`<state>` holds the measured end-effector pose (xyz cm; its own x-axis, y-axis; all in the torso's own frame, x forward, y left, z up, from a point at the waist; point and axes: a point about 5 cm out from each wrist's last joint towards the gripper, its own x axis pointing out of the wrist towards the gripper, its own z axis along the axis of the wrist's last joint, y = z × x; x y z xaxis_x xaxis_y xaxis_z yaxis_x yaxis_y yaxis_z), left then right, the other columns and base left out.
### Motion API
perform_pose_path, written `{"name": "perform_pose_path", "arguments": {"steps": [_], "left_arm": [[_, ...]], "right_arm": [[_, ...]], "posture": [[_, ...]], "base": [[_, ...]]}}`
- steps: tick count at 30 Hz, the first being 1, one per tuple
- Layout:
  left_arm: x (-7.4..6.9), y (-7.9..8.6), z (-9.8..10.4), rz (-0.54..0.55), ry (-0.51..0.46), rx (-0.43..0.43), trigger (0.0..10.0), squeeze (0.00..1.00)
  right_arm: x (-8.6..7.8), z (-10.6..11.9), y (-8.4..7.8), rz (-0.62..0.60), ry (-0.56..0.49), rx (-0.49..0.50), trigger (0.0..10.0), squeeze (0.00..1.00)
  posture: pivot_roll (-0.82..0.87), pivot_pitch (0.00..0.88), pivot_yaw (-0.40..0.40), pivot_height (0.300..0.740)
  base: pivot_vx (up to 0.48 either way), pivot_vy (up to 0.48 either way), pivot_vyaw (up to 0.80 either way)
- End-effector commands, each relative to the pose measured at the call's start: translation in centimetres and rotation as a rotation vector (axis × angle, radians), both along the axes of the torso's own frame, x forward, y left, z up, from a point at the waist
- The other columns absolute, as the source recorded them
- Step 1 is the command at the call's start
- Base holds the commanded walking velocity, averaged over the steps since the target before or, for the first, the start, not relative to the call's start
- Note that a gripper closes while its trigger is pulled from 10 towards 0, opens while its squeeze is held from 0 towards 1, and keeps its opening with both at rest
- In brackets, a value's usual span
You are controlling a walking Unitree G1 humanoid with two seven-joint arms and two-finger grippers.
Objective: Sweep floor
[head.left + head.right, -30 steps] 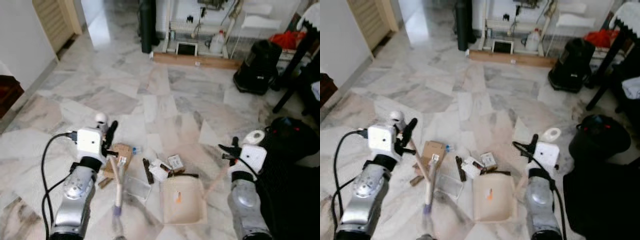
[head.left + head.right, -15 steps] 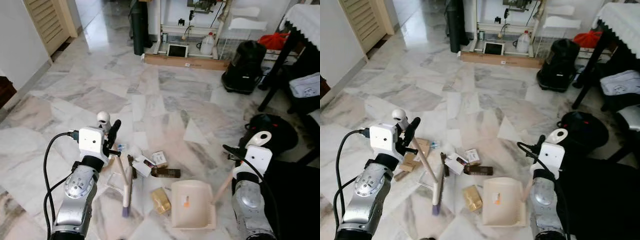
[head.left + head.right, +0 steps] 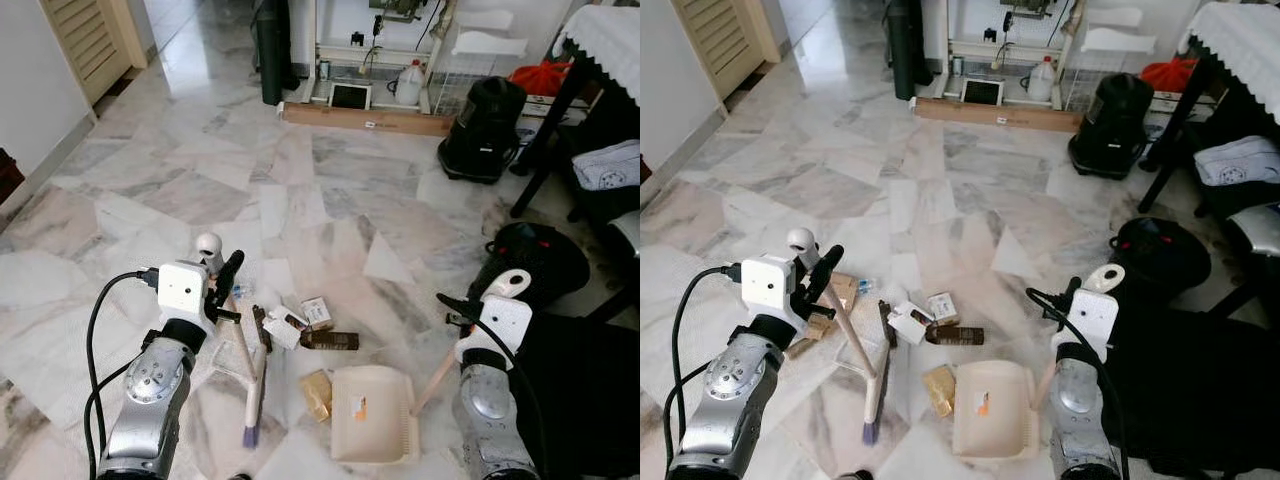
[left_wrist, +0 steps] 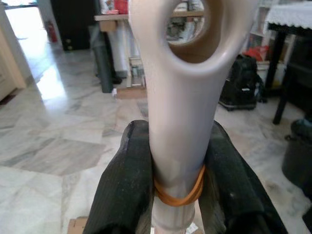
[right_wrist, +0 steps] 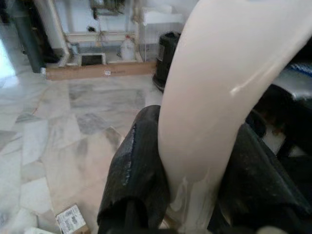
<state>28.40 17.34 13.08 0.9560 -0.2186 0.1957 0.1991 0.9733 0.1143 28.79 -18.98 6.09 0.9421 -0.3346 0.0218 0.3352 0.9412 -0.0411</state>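
A cream broom (image 3: 247, 365) slants down from the left tool (image 3: 222, 284) to its purple-bristled head on the marble floor (image 3: 330, 190). A cream dustpan (image 3: 372, 412) lies flat near the right tool (image 3: 452, 312), its handle rising to it. Litter (image 3: 300, 325) lies between both tools.

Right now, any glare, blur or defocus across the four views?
Eye views: sharp, window glare on the marble floor at far left. Left wrist view: broom handle close and soft, background brighter. Right wrist view: dustpan handle fills the foreground, blurred.
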Motion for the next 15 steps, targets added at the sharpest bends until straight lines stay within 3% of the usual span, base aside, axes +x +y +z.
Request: {"name": "perform_pose_path", "arguments": {"steps": [1, 5, 15], "left_arm": [[0.05, -0.29, 0.53, -0.018, -0.021, 0.001, 10.0, 0.00], [0.02, -0.27, 0.48, -0.018, -0.019, 0.002, 10.0, 0.00], [-0.05, -0.28, 0.35, -0.022, -0.012, -0.002, 10.0, 0.00]], "right_arm": [[0.09, 0.23, -0.34, -0.011, -0.011, -0.001, 10.0, 0.00], [0.13, 0.27, -0.29, -0.009, -0.016, -0.003, 10.0, 0.00], [0.32, 0.09, 0.04, 0.001, -0.011, -0.004, 10.0, 0.00]], "posture": [[0.06, 0.141, -0.024, 0.740], [0.06, 0.141, -0.024, 0.740], [0.07, 0.144, -0.024, 0.740]], "base": [[0.000, 0.000, -0.79], [0.000, 0.000, -0.79], [0.000, 0.000, 0.00]]}}
